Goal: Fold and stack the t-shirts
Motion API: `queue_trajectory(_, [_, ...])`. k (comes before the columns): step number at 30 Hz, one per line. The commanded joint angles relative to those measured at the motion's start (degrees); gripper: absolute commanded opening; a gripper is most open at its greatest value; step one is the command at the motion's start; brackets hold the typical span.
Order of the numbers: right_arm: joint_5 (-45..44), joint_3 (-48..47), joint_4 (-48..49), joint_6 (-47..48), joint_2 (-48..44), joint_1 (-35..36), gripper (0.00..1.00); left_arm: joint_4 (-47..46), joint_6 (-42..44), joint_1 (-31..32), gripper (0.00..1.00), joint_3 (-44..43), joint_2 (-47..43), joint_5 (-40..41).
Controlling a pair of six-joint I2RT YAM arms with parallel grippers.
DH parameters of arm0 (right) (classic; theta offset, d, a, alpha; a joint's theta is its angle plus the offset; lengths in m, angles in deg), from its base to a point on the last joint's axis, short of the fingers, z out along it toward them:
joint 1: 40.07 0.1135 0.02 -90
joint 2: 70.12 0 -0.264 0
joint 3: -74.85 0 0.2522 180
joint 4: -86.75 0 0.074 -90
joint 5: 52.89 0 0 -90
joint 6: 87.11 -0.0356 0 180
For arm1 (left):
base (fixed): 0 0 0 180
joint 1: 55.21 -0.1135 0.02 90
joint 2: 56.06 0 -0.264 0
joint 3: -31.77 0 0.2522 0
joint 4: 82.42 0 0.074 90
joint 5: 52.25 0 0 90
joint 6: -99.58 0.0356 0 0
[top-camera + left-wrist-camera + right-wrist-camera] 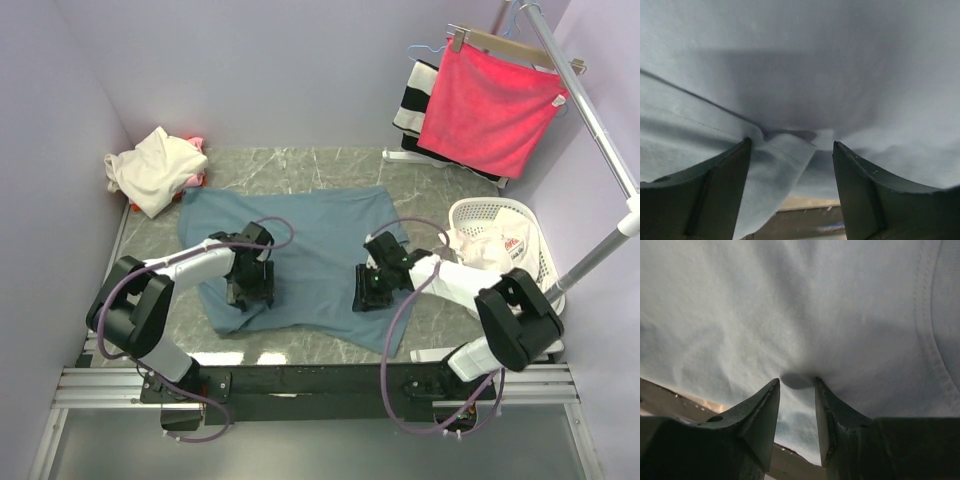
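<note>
1. Blue-grey t-shirt (310, 235) lies spread flat on the counter (300, 165), with both arms down on its near half.
2. Left jaws stand wide, straddling a raised ridge of its cloth without pinching it. Right jaws are narrow, over the cloth but not yet pinching it.
3. If the left jaws close too shallow, the ridge may slip free. A lift held only on the right would then drag the shirt askew.
4. Pinching only the top layer would likely leave the back layer behind, spoiling the fold.

The blue-grey t-shirt (320, 230) is soft matt cloth, the bench (300, 165) smooth veined stone-look, the basket (490, 204) white perforated plastic.
</note>
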Motion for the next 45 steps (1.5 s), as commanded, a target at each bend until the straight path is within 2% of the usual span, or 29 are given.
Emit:
queue_trajectory(1, [-1.62,7.33,-5.44,-6.9,-5.46,4.04,0.41,5.53,-5.79,4.92,0.71,3.97,-0.99,-2.77])
queue_trajectory(4, [-3.02,9.28,-10.53,-10.25,-11.69,6.15,0.41,7.99,-8.6,9.23,0.7,6.95,-1.42,-3.64])
queue_trajectory(7, [-7.14,7.35,-16.94,-11.92,-17.85,7.13,0.43,9.23,-10.54,12.22,0.7,8.72,-3.27,-6.55])
queue_trajectory(9, [-9.78,2.97,-18.11,-10.88,-21.45,6.95,0.46,10.11,-10.11,12.75,0.72,7.59,-4.32,-3.5])
queue_trajectory(12, [-19.78,-5.64,-16.1,-8.16,-21.03,5.29,0.52,12.66,-8.01,12.49,0.76,-0.82,-2.32,2.4])
queue_trajectory(14, [-24.63,-11.78,-14.17,-5.52,-16.4,1.96,0.54,12.93,-6.34,11.88,0.82,-9.87,1.18,10.21])
queue_trajectory(15, [-24.82,-13.82,-12.33,-3.68,-14.28,-3.02,0.54,12.67,-4.15,9.96,0.83,-12.69,2.51,11.72])
queue_trajectory(17, [-25.6,-18.03,-8.99,-1.12,-8.06,-7.44,0.55,9.87,-2.03,7.15,0.85,-19.55,4.89,15.59])
queue_trajectory(19, [-25.09,-22.51,-7.57,0.46,-3.56,-12.81,0.55,8.36,0.52,0.74,0.85,-24.03,5.6,17.26])
queue_trajectory(22, [-24.39,-29.03,-3.54,3.71,4.53,-16.85,0.55,-0.76,2.72,-10.77,0.89,-23.71,3.94,15.7])
queue_trajectory(24, [-20.88,-34.38,-2.73,4.69,11.73,-18.53,0.55,-5.77,2.46,-19.36,0.89,-22.13,2.79,9.64])
queue_trajectory(25, [-19.3,-36.49,-3.08,5.12,14.11,-19.84,0.55,-10.23,2.29,-21.41,0.88,-20.99,2.62,8.93])
queue_trajectory(27, [-17.53,-40.19,-1.69,6.01,20.0,-20.73,0.54,-12.29,1.94,-25.28,0.88,-20.72,3.31,8.04])
queue_trajectory(29, [-14.82,-45.01,-1.94,6.88,26.13,-22.31,0.54,-12.12,1.76,-26.53,0.87,-22.38,5.41,8.47])
queue_trajectory(32, [-11.73,-48.72,-2.48,7.67,30.55,-23.8,0.53,-12.73,0.79,-28.37,0.86,-21.69,6.39,7.96])
queue_trajectory(39, [-4.79,-51.62,-0.44,9.44,36.27,-25.92,0.54,-15.28,0.26,-33.55,0.86,-13.35,5.25,6.72])
queue_trajectory(45, [0.66,-52.68,1.48,10.66,38.65,-26.1,0.54,-16.43,0.35,-36.2,0.86,-11.05,5.34,6.11])
